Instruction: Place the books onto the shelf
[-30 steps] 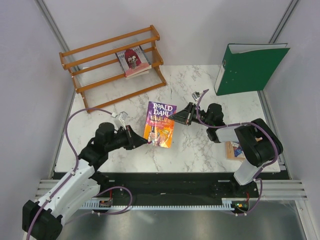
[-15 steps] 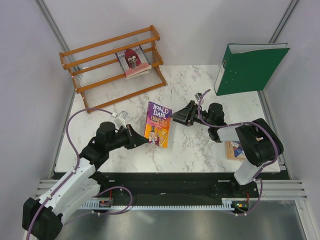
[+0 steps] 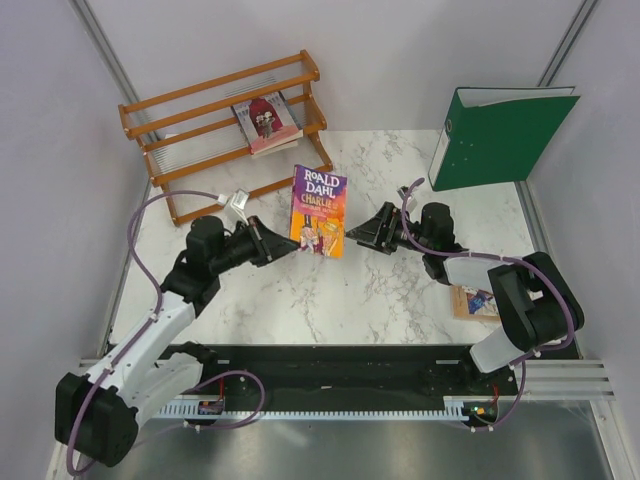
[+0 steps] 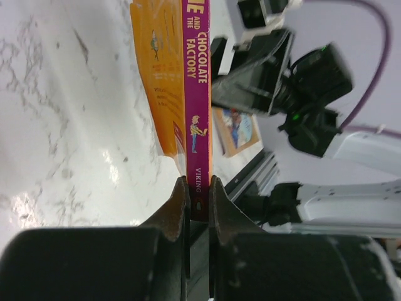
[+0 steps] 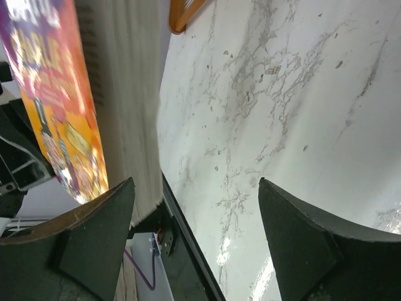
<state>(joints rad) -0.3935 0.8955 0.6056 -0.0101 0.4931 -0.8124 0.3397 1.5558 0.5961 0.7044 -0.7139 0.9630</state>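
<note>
- Left hand (image 4: 199,195) pinches the purple spine foot of the yellow-purple book (image 3: 318,212), held upright over the worktop (image 3: 400,290).
- Right hand (image 3: 354,234) stands wide, just beside the book's free edge, not touching.
- Thin, light paperback; likely floppy, so a spine grip keeps it stiffest.
- Shelf (image 3: 225,130) stands just beyond, a pink-maroon book (image 3: 266,122) on it.
</note>
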